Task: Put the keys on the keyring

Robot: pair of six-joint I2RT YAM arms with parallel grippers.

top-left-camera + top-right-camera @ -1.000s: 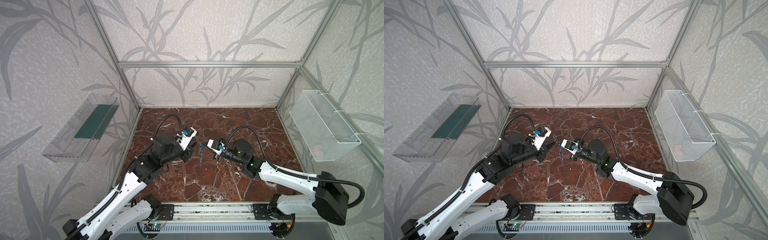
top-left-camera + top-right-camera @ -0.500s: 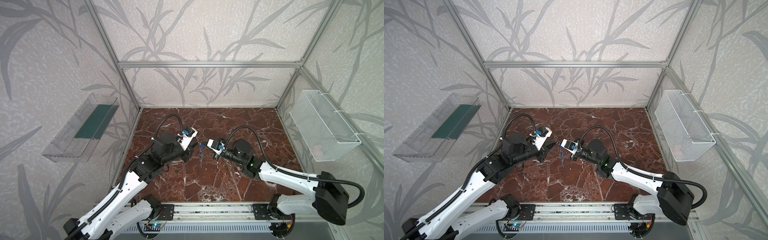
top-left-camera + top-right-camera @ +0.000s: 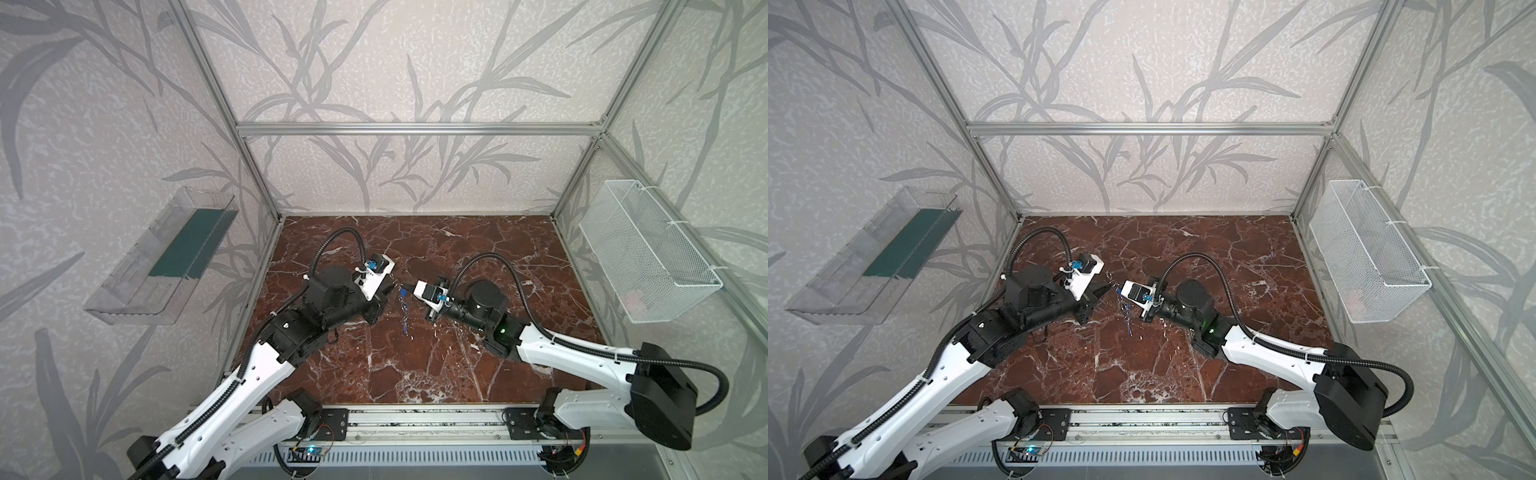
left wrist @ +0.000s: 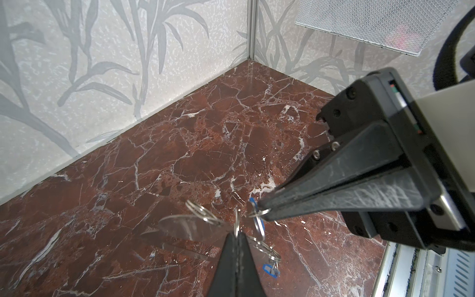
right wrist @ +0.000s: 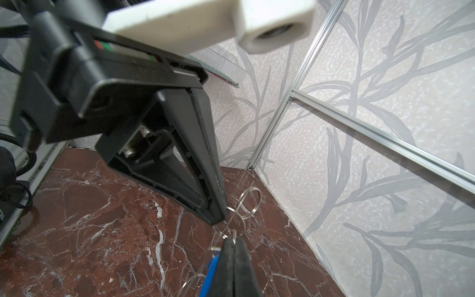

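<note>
In both top views the keys [image 3: 404, 326] are too small to count. In the left wrist view the keyring [image 4: 183, 226] shows clearly as several silver rings, perhaps pinched by the left gripper [image 4: 237, 235], which the picture's edge cuts off. Behind the right gripper [image 5: 232, 241] a blue tag [image 5: 210, 267] is half hidden.

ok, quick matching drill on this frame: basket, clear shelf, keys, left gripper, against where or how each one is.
Things:
A. wire basket
B. clear shelf
C. keys
D. left gripper

States:
1. shut on a small ring
2. on the wall at the right of both top views
3. dangling in a chain over the table
4. on the wall at the left of both top views

Pairs: A-2, B-4, C-3, D-1
</note>
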